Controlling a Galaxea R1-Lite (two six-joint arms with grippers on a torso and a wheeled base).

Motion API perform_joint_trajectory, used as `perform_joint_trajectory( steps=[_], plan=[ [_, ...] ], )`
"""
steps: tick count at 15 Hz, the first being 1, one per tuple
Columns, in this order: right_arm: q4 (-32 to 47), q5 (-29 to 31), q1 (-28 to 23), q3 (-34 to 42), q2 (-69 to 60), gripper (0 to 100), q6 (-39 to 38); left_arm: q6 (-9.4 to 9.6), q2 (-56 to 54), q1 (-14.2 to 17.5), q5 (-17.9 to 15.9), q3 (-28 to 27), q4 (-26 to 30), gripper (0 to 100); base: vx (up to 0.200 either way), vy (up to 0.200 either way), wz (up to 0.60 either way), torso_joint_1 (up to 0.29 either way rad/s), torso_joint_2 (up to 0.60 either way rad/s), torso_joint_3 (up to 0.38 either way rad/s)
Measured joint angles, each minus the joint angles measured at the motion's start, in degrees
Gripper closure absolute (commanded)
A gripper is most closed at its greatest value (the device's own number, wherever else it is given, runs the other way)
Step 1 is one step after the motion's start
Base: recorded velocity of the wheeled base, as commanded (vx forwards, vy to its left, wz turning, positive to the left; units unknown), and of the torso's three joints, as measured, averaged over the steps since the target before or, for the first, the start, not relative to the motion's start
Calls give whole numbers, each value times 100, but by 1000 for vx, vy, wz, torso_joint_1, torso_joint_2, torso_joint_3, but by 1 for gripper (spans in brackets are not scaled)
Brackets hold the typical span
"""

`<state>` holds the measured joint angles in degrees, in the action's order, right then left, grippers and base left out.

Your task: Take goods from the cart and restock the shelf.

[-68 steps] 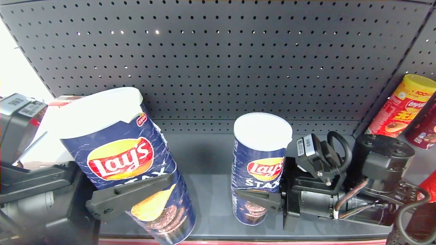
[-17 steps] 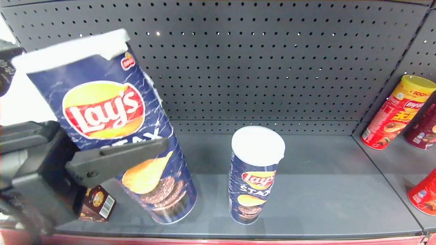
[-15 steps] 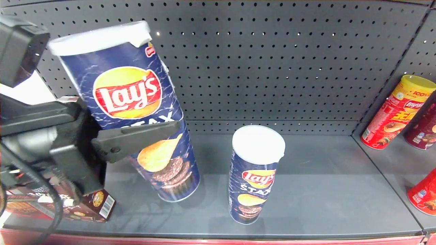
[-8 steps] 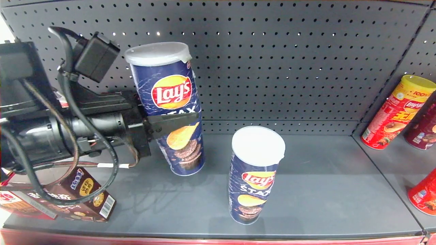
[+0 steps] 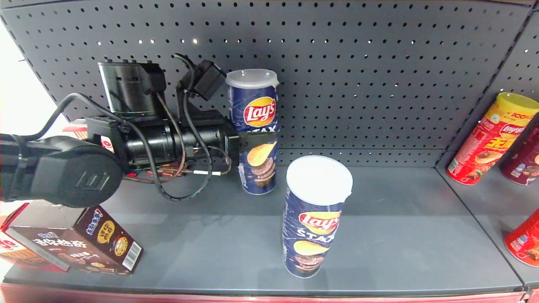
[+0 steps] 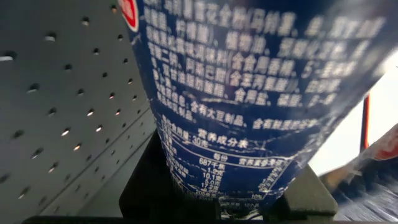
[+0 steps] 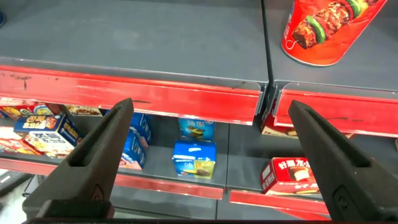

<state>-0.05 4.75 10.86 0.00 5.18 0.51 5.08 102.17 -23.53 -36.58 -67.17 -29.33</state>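
Observation:
My left gripper [image 5: 257, 142] is shut on a blue chip can [image 5: 252, 113] with a clear lid, gripping its middle. The can is upright at the back of the grey shelf [image 5: 400, 235], close to the pegboard; I cannot tell whether its base touches the shelf. In the left wrist view the can [image 6: 249, 106] is close up between my fingers [image 6: 308, 193]. A second blue can [image 5: 316, 219] with a white lid stands free nearer the shelf's front. My right gripper [image 7: 211, 168] is open and holds nothing, in front of the red price rail [image 7: 137, 93].
A brown box [image 5: 80, 244] lies at the shelf's front left. Red cans [image 5: 490, 139] stand in the neighbouring bay on the right, another [image 5: 522, 244] nearer the front. The right wrist view has a red can [image 7: 323, 31] on a shelf and boxes [image 7: 194, 158] below.
My left arm has carried the blue can from the front left towards the back of the shelf and rightwards. The right gripper, earlier around the front can, has let go and withdrawn.

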Motion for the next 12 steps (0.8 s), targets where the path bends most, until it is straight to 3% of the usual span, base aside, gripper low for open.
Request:
perform_joint_trajectory(
  steps=[2, 12],
  plan=[
    [0, 0, 0, 0, 0, 0, 2, -11, 338, -34, -236, -258, -4, 100, 0, 0, 0, 0, 0, 0],
    [0, 0, 0, 0, 5, 0, 0, 52, 1235, -271, -269, -1023, -107, 100, 0, 0, 0, 0, 0, 0]
  ],
)
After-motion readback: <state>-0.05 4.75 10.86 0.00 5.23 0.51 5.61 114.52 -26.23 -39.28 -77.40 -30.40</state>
